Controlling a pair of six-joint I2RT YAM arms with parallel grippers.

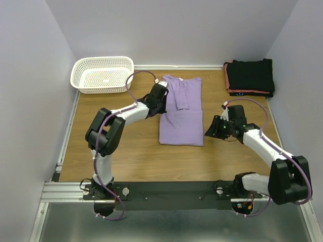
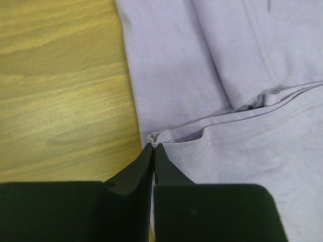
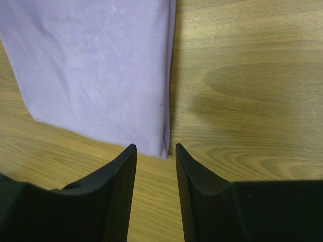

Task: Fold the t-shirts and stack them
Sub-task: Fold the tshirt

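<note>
Left gripper [image 2: 153, 151] is closed on only a thin edge pucker of the lavender t-shirt [image 1: 181, 113], which lies flat mid-table. Such a shallow bite may slip on lifting. Right gripper [image 3: 155, 147] is part open and empty, with the hem corner just beyond its jaws. Uneven lifting would skew the fold.

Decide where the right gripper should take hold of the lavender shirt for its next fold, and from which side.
Grip the lavender shirt at its near right corner, coming in from the bare table on its right. The cloth lies flat, but that folded edge is straight and layered, and the open right gripper faces it. The left gripper pinches the opposite edge.
</note>
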